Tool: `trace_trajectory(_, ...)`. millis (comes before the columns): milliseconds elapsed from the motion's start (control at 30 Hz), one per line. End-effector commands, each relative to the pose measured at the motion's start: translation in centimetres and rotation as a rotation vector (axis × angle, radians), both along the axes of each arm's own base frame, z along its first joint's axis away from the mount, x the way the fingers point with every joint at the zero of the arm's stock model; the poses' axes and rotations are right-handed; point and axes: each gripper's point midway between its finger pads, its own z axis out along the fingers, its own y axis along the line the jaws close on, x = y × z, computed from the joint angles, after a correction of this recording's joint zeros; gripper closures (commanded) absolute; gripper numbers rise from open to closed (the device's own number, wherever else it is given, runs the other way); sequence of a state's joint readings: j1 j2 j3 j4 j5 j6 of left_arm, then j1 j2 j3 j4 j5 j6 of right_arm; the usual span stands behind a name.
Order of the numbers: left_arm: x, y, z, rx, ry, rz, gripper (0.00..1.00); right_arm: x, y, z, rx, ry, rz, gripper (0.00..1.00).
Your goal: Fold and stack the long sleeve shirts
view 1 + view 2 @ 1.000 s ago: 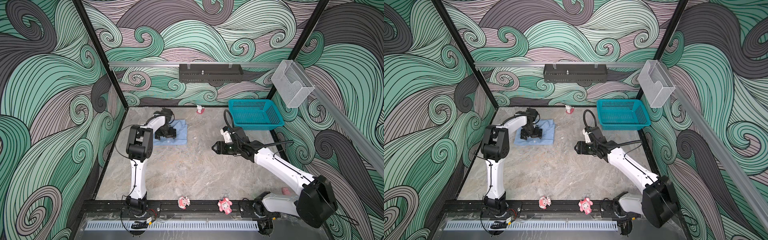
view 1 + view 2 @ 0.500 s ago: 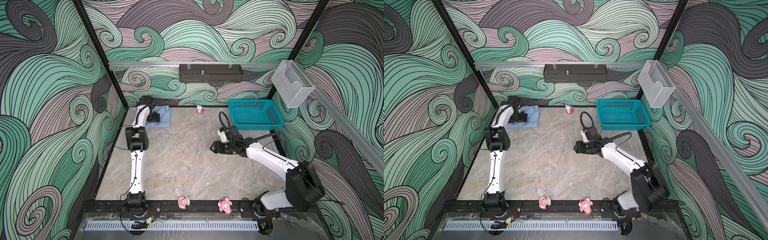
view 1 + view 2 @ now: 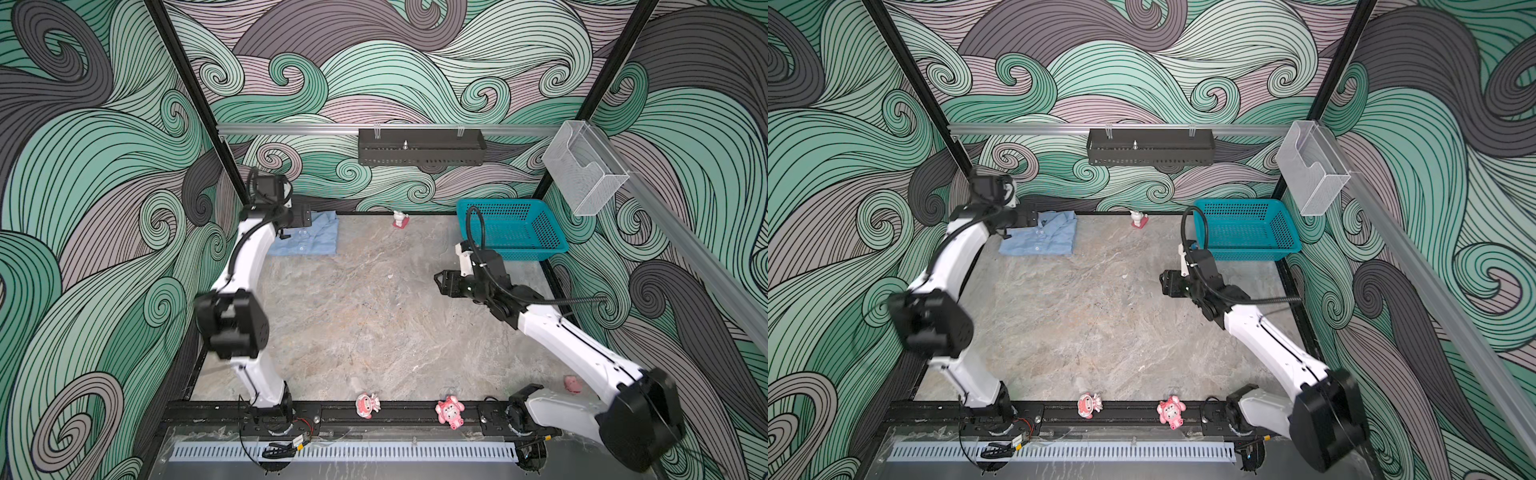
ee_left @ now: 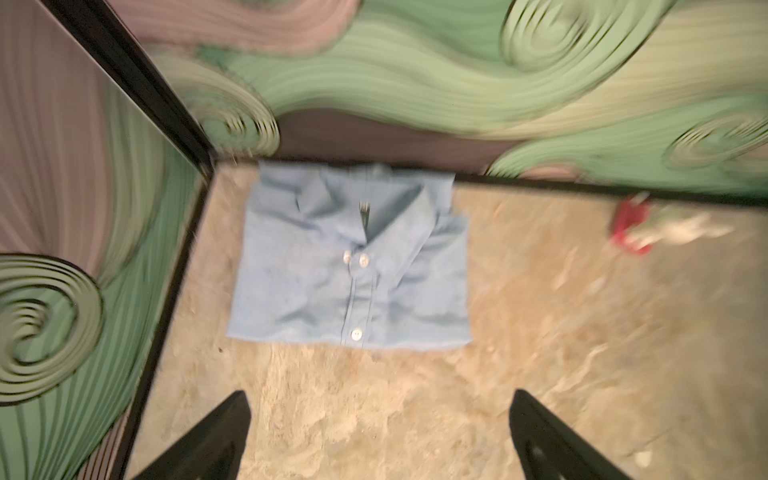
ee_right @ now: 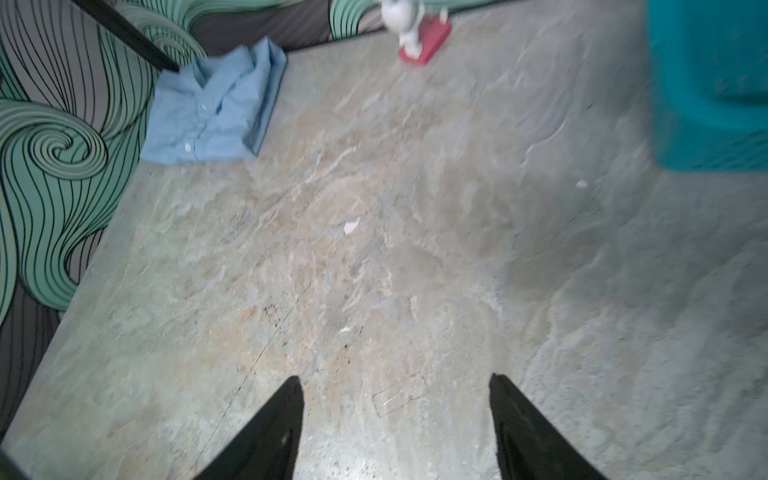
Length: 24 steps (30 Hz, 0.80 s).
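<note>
- Change since the earlier frame: the light blue button-up shirt [image 3: 309,239] has gone from nearer the middle-left of the bench [image 3: 374,324] into its far left corner; the left pincer [image 4: 380,399], which was down on it, is now lifted clear and drawn back.
- Shirt, position: folded to a compact rectangle, collar and placket up, collar edge against the back wall; no second shirt shows.
- Left pincer: jaws wide, holding nothing, just short of the shirt's near folded edge.
- Right pincer [image 5: 395,378]: jaws apart, nothing between them, hovering over bare bench near the teal perforated basket [image 3: 519,251] — well apart from the shirt.
- Handling, as judged: thin, light, limp cloth; likely to sag and come unfolded if raised by a single layer.
- Hold, as judged: pinch through all layers at a side fold or the near edge — not at the collar or buttons.
</note>
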State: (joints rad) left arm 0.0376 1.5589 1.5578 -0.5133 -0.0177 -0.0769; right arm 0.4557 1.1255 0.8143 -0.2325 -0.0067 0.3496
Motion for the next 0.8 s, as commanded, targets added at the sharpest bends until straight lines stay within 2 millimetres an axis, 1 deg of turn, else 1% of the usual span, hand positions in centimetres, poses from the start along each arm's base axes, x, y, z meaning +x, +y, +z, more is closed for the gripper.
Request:
trace_trajectory(0, -3.9, -0.1, 5.0, -0.075, -0.32, 0.051, 0.02, 0.0, -4.4, 0.9, -0.158, -0.181, -0.113, 0.23)
trace_trajectory(67, -7.2, 0.4, 3.0, -0.097, -0.338, 0.101, 0.01, -0.8, -6.6, 1.4, -0.211, -0.294, -0.174, 0.2)
trace_trajectory(133, -10.0, 0.8, -0.8, -0.118, -0.307, 0.145, 0.01, -1.9, -9.0, 1.3, -0.269, -0.397, -0.251, 0.19)
trace_trajectory(200, -12.1, 2.3, -5.0, -0.115, -0.274, 0.249, 0.01, -2.9, -11.0, 0.9, -0.326, -0.483, -0.315, 0.18)
trace_trajectory(233, -13.0, 3.1, -6.9, -0.102, -0.263, 0.295, 0.01, -3.4, -12.1, 0.4, -0.359, -0.503, -0.353, 0.17)
trace_trajectory(333, -15.4, 4.4, -10.6, -0.055, -0.204, 0.371, 0.01, -4.5, -14.9, -1.5, -0.439, -0.496, -0.448, 0.13)
trace_trajectory(400, -16.5, 5.3, -12.3, -0.021, -0.168, 0.425, 0.02, -4.7, -16.1, -2.7, -0.427, -0.481, -0.496, 0.11)
trace_trajectory(467, -17.3, 6.2, -13.3, -0.005, -0.156, 0.485, 0.01, -4.4, -16.5, -3.8, -0.38, -0.47, -0.517, 0.12)
trace_trajectory(533, -17.4, 6.8, -13.9, 0.008, -0.162, 0.527, 0.01, -3.7, -17.1, -4.7, -0.338, -0.468, -0.541, 0.12)
trace_trajectory(600, -16.9, 7.1, -14.6, 0.018, -0.173, 0.54, 0.01, -2.5, -17.2, -5.3, -0.323, -0.452, -0.527, 0.12)
trace_trajectory(700, -15.9, 7.4, -16.1, 0.04, -0.166, 0.542, 0.01, -0.4, -17.4, -5.5, -0.308, -0.457, -0.517, 0.11)
trace_trajectory(767, -15.1, 7.3, -16.7, 0.053, -0.18, 0.527, 0.01, 1.1, -17.5, -5.5, -0.292, -0.466, -0.511, 0.11)
